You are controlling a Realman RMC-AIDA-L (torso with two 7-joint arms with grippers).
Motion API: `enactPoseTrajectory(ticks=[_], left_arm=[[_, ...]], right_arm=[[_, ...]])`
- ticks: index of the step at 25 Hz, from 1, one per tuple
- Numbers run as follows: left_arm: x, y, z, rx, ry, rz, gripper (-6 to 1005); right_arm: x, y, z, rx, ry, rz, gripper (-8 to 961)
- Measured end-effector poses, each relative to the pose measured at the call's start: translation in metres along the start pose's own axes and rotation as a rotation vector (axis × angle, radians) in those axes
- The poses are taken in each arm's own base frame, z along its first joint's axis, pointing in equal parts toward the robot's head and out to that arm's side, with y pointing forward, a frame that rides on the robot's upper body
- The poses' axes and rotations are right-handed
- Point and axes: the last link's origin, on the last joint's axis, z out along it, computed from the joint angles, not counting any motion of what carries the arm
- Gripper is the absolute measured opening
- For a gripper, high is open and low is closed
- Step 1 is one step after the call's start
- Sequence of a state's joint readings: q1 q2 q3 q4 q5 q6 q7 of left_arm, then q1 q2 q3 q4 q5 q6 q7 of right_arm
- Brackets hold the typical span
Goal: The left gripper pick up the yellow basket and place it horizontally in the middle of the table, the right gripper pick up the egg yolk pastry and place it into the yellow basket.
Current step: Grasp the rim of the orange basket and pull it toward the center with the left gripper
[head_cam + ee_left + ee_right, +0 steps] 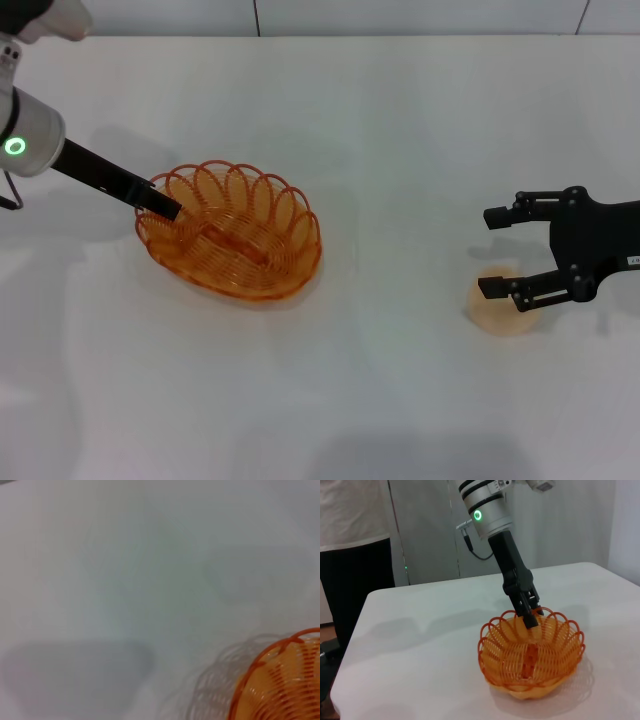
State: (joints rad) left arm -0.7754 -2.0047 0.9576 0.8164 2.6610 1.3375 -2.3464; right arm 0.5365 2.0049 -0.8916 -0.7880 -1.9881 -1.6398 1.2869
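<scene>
Right pincer (492, 252) hovers open at the near right of the worktop (400, 130), its lower finger lying across the egg yolk pastry (500, 305). The pastry sits toward six o'clock of the gap between the fingers, so I judge a short drop and a small shift that way would bracket it; this arm is far the nearer one to it.

Farther back, toward ten o'clock, the yellow basket (232, 235) rests upright left of centre, its long axis running roughly ten to four. At its far-left rim the left pincer (165, 208) is closing on a rim loop. From the pastry the basket lies well apart, toward nine to ten o'clock.
</scene>
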Motion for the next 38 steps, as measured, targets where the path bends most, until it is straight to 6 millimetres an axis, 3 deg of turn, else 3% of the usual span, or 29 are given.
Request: enactPoseTrajectory(ticks=[3, 8, 19, 28, 38], left_arm=[[0.000, 0.001, 0.002, 0.006, -0.005, 0.005, 595], [0.002, 0.004, 0.006, 0.010, 0.007, 0.009, 356], [0.004, 0.008, 0.011, 0.010, 0.030, 0.007, 138], [0.011, 0.024, 0.005, -0.033, 0.092, -0.070, 110], [0.016, 0.044, 0.000, -0.179, 0.100, -0.356, 83]], right_arm=[[0.000, 0.000, 0.000, 0.002, -0.001, 0.001, 842], [0.001, 0.000, -0.001, 0.004, -0.001, 0.001, 842], [0.003, 0.001, -0.004, 0.014, -0.001, 0.003, 841], [0.004, 0.000, -0.012, 0.043, -0.003, -0.007, 841], [0.008, -0.006, -0.033, 0.125, -0.004, -0.033, 841]])
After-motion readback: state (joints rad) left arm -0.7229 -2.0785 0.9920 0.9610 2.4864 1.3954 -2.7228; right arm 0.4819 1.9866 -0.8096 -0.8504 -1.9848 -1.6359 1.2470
